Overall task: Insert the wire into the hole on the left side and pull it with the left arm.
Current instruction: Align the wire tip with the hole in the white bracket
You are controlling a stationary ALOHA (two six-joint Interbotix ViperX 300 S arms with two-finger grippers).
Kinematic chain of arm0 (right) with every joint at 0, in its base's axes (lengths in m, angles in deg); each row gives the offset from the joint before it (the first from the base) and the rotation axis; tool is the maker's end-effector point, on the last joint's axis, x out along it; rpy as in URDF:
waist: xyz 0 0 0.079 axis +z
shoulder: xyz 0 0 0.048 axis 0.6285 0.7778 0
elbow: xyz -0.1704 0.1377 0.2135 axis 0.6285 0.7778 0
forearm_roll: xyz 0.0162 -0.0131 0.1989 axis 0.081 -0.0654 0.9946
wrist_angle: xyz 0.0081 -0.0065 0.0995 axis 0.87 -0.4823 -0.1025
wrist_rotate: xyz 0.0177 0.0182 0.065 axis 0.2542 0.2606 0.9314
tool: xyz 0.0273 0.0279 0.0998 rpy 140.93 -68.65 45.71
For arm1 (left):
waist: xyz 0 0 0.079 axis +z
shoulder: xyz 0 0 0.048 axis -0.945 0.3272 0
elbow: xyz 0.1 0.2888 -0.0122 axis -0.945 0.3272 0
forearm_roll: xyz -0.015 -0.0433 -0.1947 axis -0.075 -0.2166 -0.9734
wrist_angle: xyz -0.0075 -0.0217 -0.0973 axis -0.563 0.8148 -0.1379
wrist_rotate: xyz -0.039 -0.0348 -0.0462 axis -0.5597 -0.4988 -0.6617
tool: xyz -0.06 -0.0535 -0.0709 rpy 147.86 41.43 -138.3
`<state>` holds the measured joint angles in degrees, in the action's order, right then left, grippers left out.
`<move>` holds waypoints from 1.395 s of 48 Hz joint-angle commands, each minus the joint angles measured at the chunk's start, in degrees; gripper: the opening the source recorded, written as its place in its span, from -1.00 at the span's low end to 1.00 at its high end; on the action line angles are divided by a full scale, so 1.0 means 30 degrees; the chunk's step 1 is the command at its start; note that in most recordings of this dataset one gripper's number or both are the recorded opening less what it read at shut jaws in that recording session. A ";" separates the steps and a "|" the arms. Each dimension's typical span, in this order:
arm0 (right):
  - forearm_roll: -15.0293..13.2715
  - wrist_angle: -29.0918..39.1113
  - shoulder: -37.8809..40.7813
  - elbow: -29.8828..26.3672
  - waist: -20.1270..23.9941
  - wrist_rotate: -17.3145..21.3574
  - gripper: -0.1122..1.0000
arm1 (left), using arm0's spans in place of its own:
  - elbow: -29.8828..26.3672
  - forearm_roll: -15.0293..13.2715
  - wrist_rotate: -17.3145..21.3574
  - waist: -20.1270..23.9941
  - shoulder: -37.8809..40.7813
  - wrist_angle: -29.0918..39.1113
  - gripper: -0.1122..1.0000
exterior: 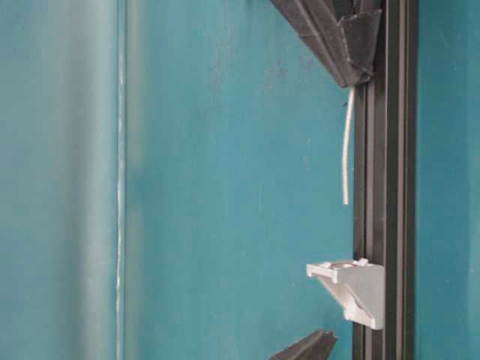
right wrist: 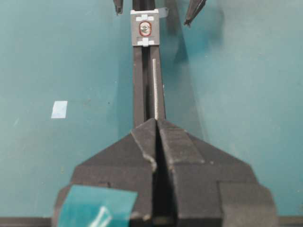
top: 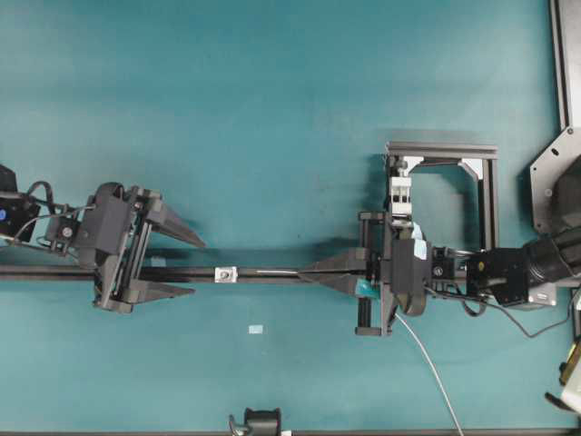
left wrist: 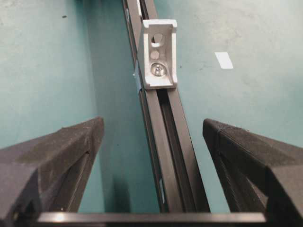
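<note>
The right hand [right wrist: 156, 124] is clamped tight on the wire [right wrist: 155, 90], whose free end lies along the rail [right wrist: 142, 90], short of the hole [left wrist: 157, 39] in the block [right wrist: 145, 28]. Beyond, the left hand [top: 191, 266] gapes wide, holding nothing. Threading and pulling both remain. No containers show on the counter [top: 272, 109].
</note>
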<state>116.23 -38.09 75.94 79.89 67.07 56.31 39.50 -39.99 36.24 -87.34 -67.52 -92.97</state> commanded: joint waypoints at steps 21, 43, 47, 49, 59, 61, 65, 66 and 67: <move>-0.0029 -0.0615 0.0498 -0.0439 -0.0088 0.0029 -0.78 | -0.0264 -0.0029 0.0029 0.0000 -0.0322 -0.0205 0.41; -0.0059 -0.0234 0.0498 -0.0645 -0.0146 -0.0029 -0.78 | -0.0264 -0.0029 0.0029 0.0029 -0.0352 -0.0205 0.41; -0.0059 0.0029 0.0498 -0.0762 -0.0234 -0.0029 -0.78 | -0.0293 0.0000 0.0029 0.0059 -0.0322 -0.0205 0.41; -0.0059 0.0146 0.0498 -0.0762 -0.0293 -0.0059 -0.78 | -0.0293 -0.0029 0.0029 0.0059 -0.0322 -0.0205 0.41; -0.0117 0.0205 0.0498 -0.0967 -0.0352 -0.0498 -0.78 | -0.0293 0.0000 0.0059 0.0059 -0.0322 -0.0205 0.41; -0.0117 0.0234 0.0498 -0.1025 -0.0381 -0.0586 -0.78 | -0.0322 0.0000 0.0059 0.0059 -0.0352 -0.0205 0.41; -0.0117 0.0410 0.0498 -0.1143 -0.0439 -0.0732 -0.78 | -0.0293 0.0000 0.0059 0.0088 -0.0352 -0.0205 0.41; -0.0117 0.0469 0.0498 -0.1172 -0.0439 -0.0762 -0.78 | -0.0293 0.0000 0.0059 0.0088 -0.0322 -0.0205 0.41; -0.0117 0.0527 0.0498 -0.1230 -0.0469 -0.0791 -0.78 | -0.0293 0.0000 0.0059 0.0088 -0.0352 -0.0205 0.41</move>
<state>115.88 -37.30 77.79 76.72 66.01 54.11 39.15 -39.90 36.33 -87.25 -67.52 -92.97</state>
